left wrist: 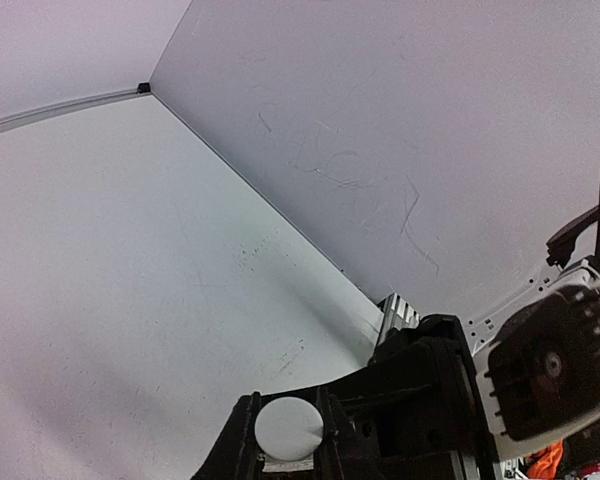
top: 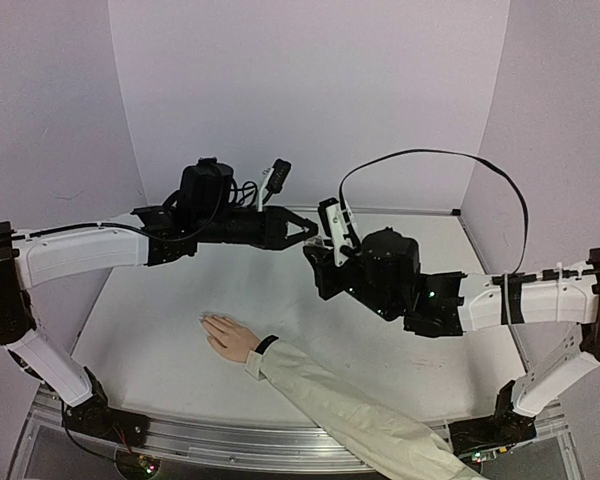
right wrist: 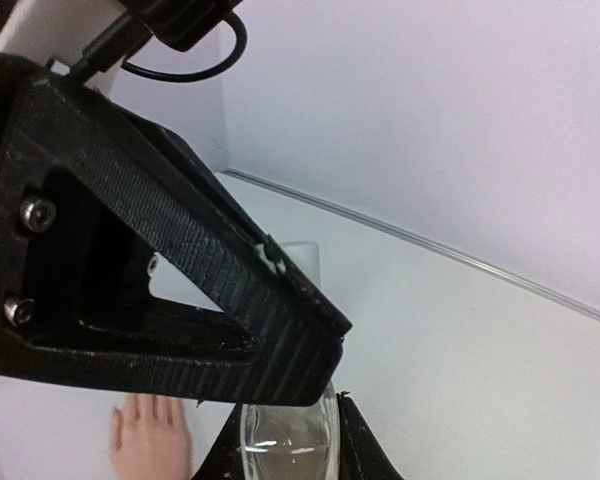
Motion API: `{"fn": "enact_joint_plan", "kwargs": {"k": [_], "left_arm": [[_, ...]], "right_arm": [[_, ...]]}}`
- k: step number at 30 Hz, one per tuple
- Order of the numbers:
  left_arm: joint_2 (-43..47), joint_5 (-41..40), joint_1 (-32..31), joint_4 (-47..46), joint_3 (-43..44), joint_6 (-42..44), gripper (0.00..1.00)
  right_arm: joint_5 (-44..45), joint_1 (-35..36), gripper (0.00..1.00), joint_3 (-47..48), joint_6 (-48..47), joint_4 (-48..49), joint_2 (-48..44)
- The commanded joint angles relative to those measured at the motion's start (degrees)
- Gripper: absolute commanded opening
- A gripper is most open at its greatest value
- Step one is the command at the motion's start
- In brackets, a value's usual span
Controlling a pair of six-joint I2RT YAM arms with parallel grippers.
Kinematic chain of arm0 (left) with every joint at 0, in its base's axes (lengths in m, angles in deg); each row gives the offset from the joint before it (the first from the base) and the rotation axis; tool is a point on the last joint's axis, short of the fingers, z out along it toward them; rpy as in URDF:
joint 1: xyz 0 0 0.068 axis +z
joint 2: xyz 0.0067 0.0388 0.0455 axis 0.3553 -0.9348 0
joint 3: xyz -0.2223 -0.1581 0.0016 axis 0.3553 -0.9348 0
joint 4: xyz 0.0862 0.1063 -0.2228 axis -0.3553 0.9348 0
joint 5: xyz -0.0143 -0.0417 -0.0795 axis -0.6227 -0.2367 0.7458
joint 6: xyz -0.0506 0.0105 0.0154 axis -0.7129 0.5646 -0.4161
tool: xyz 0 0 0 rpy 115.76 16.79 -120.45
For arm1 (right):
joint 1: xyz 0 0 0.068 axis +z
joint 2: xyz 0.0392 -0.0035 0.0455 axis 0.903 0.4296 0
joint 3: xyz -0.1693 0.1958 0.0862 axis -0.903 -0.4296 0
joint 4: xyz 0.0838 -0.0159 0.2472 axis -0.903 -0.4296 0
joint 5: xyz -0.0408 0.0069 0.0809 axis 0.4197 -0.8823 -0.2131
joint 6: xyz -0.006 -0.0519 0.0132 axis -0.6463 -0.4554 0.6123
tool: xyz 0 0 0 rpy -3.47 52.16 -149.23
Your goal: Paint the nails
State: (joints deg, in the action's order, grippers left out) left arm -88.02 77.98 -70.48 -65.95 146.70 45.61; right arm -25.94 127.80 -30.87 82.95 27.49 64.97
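A light-skinned hand [top: 230, 335] with a black wristband [top: 267, 343] and a cream sleeve [top: 350, 410] lies flat on the white table, fingers pointing left. Its nails [top: 206, 320] are tiny pale tips. My left gripper [top: 305, 228] hangs above the table's middle, shut on a small white cylinder [left wrist: 288, 428], which I see end-on. My right gripper [top: 320, 258] meets it from the right and is shut on a clear glass bottle [right wrist: 285, 445]. In the right wrist view the left gripper's black finger [right wrist: 180, 300] fills the foreground. The hand [right wrist: 150, 440] shows blurred below it.
Pale walls close the table at the back and both sides. A black cable [top: 430, 155] loops above the right arm. A metal rail [top: 230, 440] runs along the near edge between the arm bases. The forearm crosses the front right of the table.
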Motion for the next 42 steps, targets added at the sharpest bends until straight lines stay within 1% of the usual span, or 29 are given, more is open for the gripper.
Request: {"fn": "enact_joint_plan", "kwargs": {"k": [1,3,5,6,8,9,11,13,14,15,17,18,19,21,23,27,32,38,42], "left_arm": [[-1.01,-0.53,-0.95,3.16,2.78,-1.74,0.00],[-0.29,-0.60,-0.93,3.16,2.51,-1.49,0.00],[0.46,-0.42,-0.90,4.53,2.13,-0.99,0.00],[0.87,-0.08,-0.87,4.60,1.94,-0.85,0.06],[1.88,0.97,-0.93,4.52,1.31,-0.36,0.30],[2.46,1.55,-0.86,4.48,1.03,0.15,0.40],[3.53,3.51,-0.87,4.47,0.86,1.69,0.53],[5.01,4.96,-0.87,4.43,0.37,3.27,0.64],[5.84,5.46,-0.87,4.39,0.10,3.91,0.68],[6.57,5.98,-0.87,4.29,-0.26,4.54,0.71],[7.60,7.30,-0.87,3.82,-0.78,5.32,0.75],[7.90,8.32,-0.83,3.78,-0.97,5.41,0.76],[7.98,9.63,-0.85,1.79,-1.15,5.30,0.76],[7.72,12.21,-0.87,-0.68,-1.45,4.37,0.76],[7.34,14.65,-0.87,-3.00,-1.65,3.43,0.71],[7.54,16.72,-0.87,-4.72,-2.30,2.79,0.57],[10.17,15.62,-0.87,-5.02,-4.77,3.56,0.51],[10.35,14.46,-0.87,-5.04,-5.41,3.83,0.27],[10.03,12.31,-0.82,-4.93,-5.23,3.84,0.12]], "right_arm": [[25.91,0.60,0.00,5.41,-7.82,5.29,1.04],[20.04,0.43,0.00,5.33,-8.89,6.62,1.30],[11.56,-0.16,0.00,4.65,-9.52,7.23,0.77],[6.39,-0.84,0.00,3.87,-9.16,7.52,0.10],[-6.20,-3.66,0.00,2.21,-7.58,7.63,-1.53],[-13.56,-5.25,0.00,1.19,-6.76,7.76,-2.37],[-30.09,-10.12,0.00,-0.76,-4.71,8.06,-4.18],[-45.42,-13.12,0.00,-1.82,-2.74,8.37,-5.23],[-54.51,-13.94,0.00,-2.06,-1.91,8.44,-5.64],[-60.38,-14.35,0.00,-2.05,-1.56,8.54,-5.77],[-69.96,-14.62,0.00,-1.77,0.29,9.23,-5.60],[-73.16,-14.58,0.00,-1.57,1.62,9.87,-5.24],[-75.95,-14.62,0.00,-1.29,2.99,10.75,-4.78],[-80.20,-14.58,0.00,-0.69,5.51,13.10,-3.35],[-81.51,-14.56,0.00,-0.12,7.51,15.21,-1.88],[-78.38,-14.57,0.00,-0.37,8.58,17.65,-1.23],[-74.41,-14.62,0.00,-1.02,8.78,18.46,-1.65],[-71.75,-14.58,0.00,-1.14,8.90,18.90,-1.59],[-67.02,-14.59,0.00,-2.14,7.81,18.78,-2.04]]}}
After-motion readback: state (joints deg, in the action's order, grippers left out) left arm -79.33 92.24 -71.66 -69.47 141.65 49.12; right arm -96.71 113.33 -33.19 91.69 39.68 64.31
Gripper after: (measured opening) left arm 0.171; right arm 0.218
